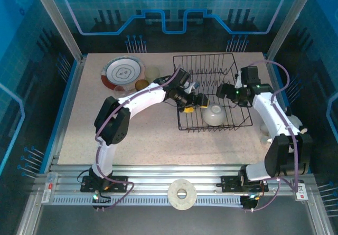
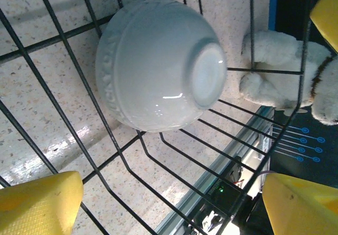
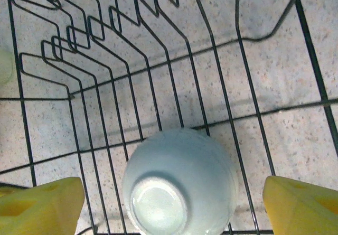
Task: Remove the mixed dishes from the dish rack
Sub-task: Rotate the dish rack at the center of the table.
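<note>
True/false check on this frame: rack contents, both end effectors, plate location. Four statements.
1. A white bowl lies bottom-up in the dish rack. True.
2. The left end effector is shut on the bowl. False: its jaws stand wide open and hold nothing.
3. The red-rimmed plate stands in the rack. False: it lies on the table, left of the rack.
4. The right end effector is open above the bowl. True.
</note>
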You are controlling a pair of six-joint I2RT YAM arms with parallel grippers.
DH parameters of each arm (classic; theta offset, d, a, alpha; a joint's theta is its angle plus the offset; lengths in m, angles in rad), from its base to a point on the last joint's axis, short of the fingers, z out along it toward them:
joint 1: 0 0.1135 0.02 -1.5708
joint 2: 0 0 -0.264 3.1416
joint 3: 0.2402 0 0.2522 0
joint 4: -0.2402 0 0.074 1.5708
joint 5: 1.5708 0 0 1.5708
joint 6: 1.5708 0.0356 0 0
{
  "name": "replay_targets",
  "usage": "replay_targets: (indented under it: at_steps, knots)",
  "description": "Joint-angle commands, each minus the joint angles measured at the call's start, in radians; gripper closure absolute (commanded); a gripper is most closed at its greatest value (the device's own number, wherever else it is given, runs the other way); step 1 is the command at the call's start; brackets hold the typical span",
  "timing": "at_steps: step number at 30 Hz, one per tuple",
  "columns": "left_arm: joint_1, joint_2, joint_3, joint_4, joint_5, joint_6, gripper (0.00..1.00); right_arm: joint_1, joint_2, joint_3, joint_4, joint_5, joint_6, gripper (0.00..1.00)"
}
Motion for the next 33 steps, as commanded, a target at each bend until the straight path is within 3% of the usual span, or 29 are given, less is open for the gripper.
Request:
replay_targets:
  at_steps: [1, 11, 23, 33]
  knots:
    - [0.005, 0.046, 0.018, -0.033, 0.017, 0.027, 0.12, -0.015, -0.004, -0.065, -0.032, -0.054, -0.014, 0.12]
    - [0.017, 0.079, 0.026, -0.061, -0.011, 0.022, 0.16, -0.015, 0.022, -0.152, 0.013, -0.072, -0.014, 0.16]
    - [0.089, 0.005, -0.084, -0.085, -0.044, 0.051, 0.16, 0.025, 0.054, -0.158, 0.038, -0.067, 0.003, 0.2]
    - [0.083, -0.017, -0.103, -0.007, 0.037, 0.034, 0.13, 0.053, 0.063, -0.181, 0.091, -0.18, 0.037, 0.21]
